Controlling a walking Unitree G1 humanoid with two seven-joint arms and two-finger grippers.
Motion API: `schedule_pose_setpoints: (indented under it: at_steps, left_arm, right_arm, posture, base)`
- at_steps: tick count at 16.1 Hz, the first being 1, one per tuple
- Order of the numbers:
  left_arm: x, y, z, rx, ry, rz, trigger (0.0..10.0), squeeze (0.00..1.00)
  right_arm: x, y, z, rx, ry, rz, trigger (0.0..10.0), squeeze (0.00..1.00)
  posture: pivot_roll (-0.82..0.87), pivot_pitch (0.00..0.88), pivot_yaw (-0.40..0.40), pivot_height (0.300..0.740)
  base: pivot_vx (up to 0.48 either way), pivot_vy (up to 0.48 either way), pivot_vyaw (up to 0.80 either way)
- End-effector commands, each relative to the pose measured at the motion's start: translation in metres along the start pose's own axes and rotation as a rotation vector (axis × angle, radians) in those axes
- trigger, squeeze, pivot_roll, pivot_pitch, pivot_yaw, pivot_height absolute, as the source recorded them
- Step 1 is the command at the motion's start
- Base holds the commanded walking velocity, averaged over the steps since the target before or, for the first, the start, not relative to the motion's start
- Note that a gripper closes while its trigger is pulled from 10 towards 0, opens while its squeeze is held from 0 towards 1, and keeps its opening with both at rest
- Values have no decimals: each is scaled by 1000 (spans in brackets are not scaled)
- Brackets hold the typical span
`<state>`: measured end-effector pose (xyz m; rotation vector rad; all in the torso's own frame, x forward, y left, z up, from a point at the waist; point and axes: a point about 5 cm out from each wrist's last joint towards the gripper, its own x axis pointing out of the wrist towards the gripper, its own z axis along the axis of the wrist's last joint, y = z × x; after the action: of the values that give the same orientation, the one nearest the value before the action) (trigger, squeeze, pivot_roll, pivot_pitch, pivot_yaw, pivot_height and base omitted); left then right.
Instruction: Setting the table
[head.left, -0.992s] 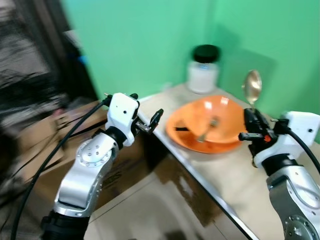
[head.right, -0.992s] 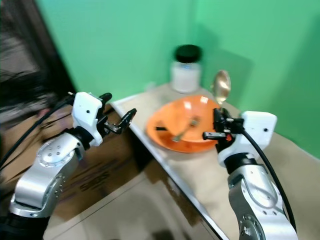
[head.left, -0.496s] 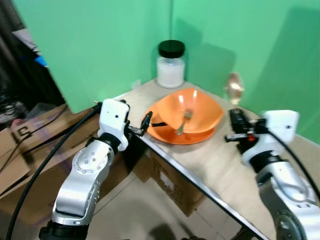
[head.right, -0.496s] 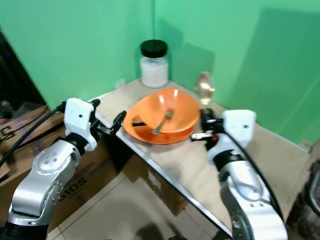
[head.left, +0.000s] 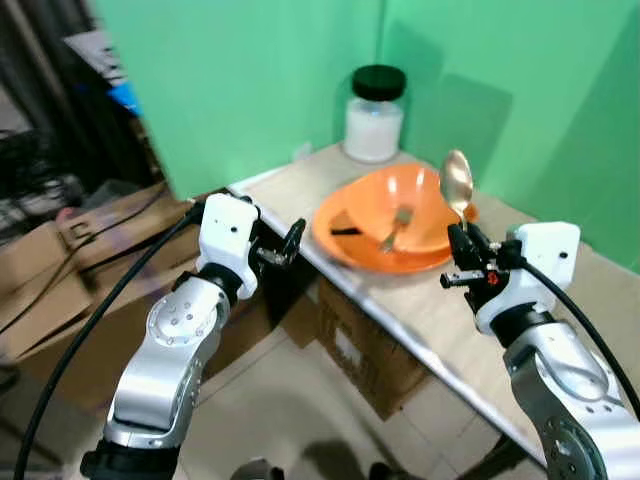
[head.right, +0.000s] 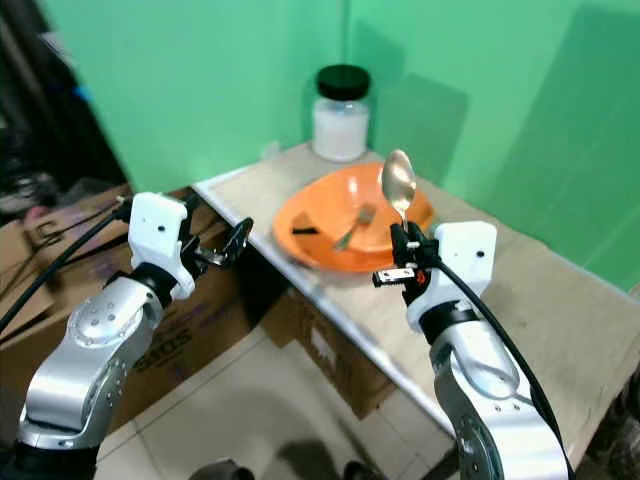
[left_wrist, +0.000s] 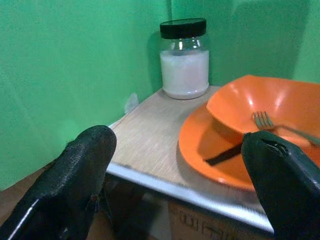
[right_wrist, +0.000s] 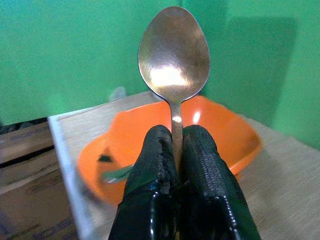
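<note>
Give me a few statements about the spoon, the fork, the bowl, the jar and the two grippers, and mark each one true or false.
1. The right gripper is shut on the spoon, bowl end up. True.
2. The fork lies on the bare table. False: it rests inside the orange bowl.
3. The jar has a black lid and white contents. True.
4. The left gripper is holding the orange plate. False: its fingers are spread open with nothing between them, short of the table edge.
5. The jar stands inside the bowl. False: it stands on the table behind it, by the green wall.
</note>
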<state>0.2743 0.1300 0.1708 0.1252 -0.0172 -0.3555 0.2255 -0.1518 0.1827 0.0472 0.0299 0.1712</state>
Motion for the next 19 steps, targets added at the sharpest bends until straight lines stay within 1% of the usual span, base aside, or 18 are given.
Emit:
schedule_pose_setpoints:
  at_steps: [1, 4, 6, 10, 14, 17, 18, 19]
  left_arm:
    - [2, 0, 3, 9, -8, -7, 10000, 0]
    - [2, -1, 3, 26, -3, -9, 10000, 0]
    - [3, -1, 3, 23, -6, -13, 10000, 0]
    - [3, -1, 3, 25, -6, -20, 10000, 0]
    - [5, -1, 2, 27, 2, -20, 10000, 0]
    - [6, 1, 2, -23, -17, 35, 10000, 0]
    - [8, 3, 3, -58, -37, 69, 10000, 0]
    - [10, 3, 4, -126, -59, 97, 10000, 0]
  right_arm:
    - [-1, -1, 2, -7, -17, -13, 10000, 0]
    - [-1, -2, 1, 0, -13, -14, 10000, 0]
    - [-1, -1, 1, 14, -7, -14, 10000, 0]
    - [-2, -2, 2, 7, -11, -22, 10000, 0]
    - [-3, -10, 3, -31, -3, -74, 10000, 0]
    - [0, -20, 2, -59, 10, -144, 10000, 0]
    - [1, -24, 1, -67, 20, -180, 10000, 0]
    - [2, -28, 2, -76, 20, -200, 10000, 0]
  posture:
    - [-22, 0, 37, 740]
    - [-20, 0, 37, 740]
    - [-20, 0, 37, 740]
    - [-25, 0, 44, 740]
    - [-26, 0, 42, 740]
    - [-24, 0, 31, 740]
    - [-26, 0, 29, 740]
    - [-32, 0, 29, 740]
  base:
    - [-247, 0, 0]
    - [0, 0, 0]
    - [0, 0, -719]
    - [0, 0, -800]
    - [0, 0, -800]
    - [0, 0, -800]
    - [0, 0, -800]
    - [0, 0, -800]
